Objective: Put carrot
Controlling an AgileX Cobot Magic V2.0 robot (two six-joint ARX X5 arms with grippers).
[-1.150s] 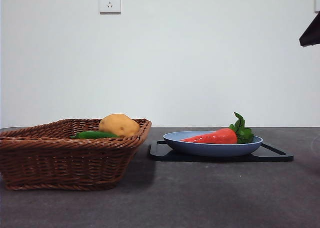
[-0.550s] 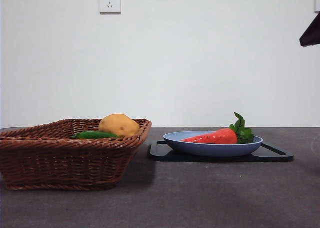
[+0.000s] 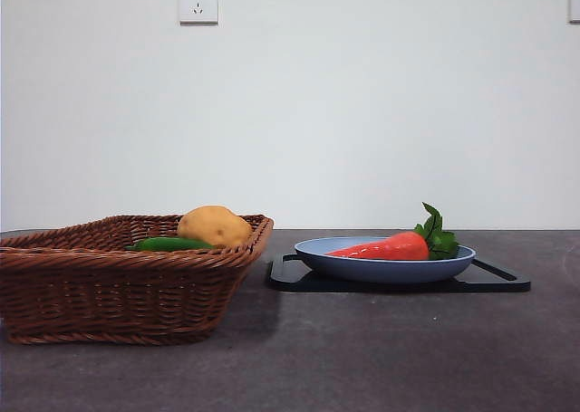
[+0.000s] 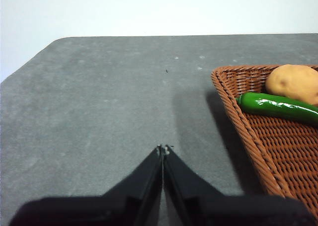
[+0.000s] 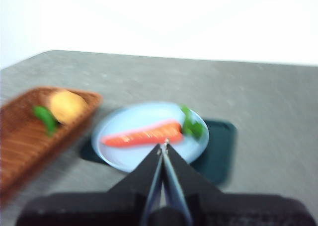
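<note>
Closed left claw above table, beside basket.

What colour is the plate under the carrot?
Light blue; the plate holding the carrot shows best in the front view.

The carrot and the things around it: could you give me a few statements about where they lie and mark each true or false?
1. The carrot lies on the blue plate. True.
2. The plate sits straight on the bare table. False: it sits on a black tray.
3. The potato is in the wicker basket. True.
4. The right gripper holds the carrot. False: its jaws are shut on nothing, above the plate.
5. The green vegetable lies on the plate beside the carrot. False: it lies in the basket by the potato.
6. The left gripper is shut, over bare table beside the basket. True.
</note>
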